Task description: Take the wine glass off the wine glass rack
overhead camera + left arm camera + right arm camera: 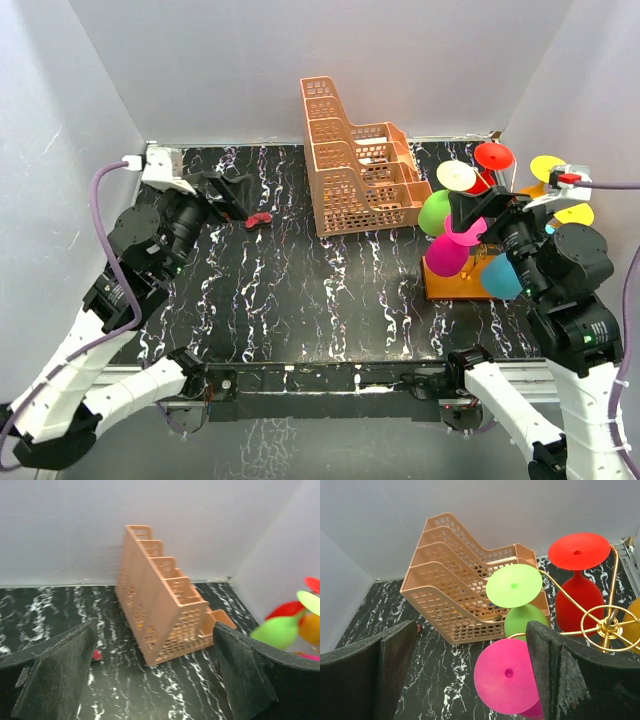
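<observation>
Right gripper (470,655), jaws spread, beside the hanging pink wine glass (508,682): likely light, stiff, slick; the stem under its foot offers the best hold.

Open marbled table (320,310) spans the centre and near left. A tiered lattice basket (355,165) blocks the far middle, just left of the wine glass rack (445,285). The green glass (435,212), pink glass (447,252) and red glass (493,160) crowd the rack's left and far sides.
</observation>
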`<state>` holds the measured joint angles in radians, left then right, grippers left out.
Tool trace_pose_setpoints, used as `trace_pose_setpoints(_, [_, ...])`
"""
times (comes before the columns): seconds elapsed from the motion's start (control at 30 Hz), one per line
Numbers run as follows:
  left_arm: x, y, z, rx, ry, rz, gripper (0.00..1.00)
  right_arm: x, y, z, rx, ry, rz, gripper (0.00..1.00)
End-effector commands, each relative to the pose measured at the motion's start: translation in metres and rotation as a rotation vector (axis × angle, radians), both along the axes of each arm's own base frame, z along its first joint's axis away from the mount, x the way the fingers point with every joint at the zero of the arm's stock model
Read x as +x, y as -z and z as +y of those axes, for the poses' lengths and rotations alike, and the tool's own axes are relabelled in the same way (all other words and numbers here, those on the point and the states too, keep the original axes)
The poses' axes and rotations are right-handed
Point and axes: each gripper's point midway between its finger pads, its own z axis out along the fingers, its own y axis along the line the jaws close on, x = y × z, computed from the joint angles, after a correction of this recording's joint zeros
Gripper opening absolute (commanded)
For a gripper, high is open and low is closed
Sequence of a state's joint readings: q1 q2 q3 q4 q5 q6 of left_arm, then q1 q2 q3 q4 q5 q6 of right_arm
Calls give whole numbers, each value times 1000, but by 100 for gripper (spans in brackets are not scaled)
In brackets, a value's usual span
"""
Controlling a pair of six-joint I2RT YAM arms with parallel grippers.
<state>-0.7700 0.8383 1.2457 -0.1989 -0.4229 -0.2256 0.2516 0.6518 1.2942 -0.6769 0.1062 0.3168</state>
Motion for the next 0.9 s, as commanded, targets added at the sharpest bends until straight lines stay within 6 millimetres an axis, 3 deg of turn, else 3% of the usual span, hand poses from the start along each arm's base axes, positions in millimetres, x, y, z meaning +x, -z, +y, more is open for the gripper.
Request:
trace_pose_setpoints(0.0, [13, -6, 37, -98, -91, -46, 97, 7, -2, -7, -7, 46, 26, 99])
trace_pose_setpoints(0.17, [27, 7, 77, -145, -203, -63, 97, 16, 11, -10, -40, 74, 102, 99])
trace_pose_setpoints(0.4, [31, 16, 99, -180, -230, -96, 97, 26, 23, -15, -74, 111, 176, 99])
trace_pose_setpoints(0.6, [38, 26, 81, -135, -131, -82, 97, 32, 26, -24, -94, 174, 223, 98])
trace_pose_setpoints(0.87, [54, 44, 36, -64, 69, -21, 97, 44, 25, -30, -124, 218, 254, 98])
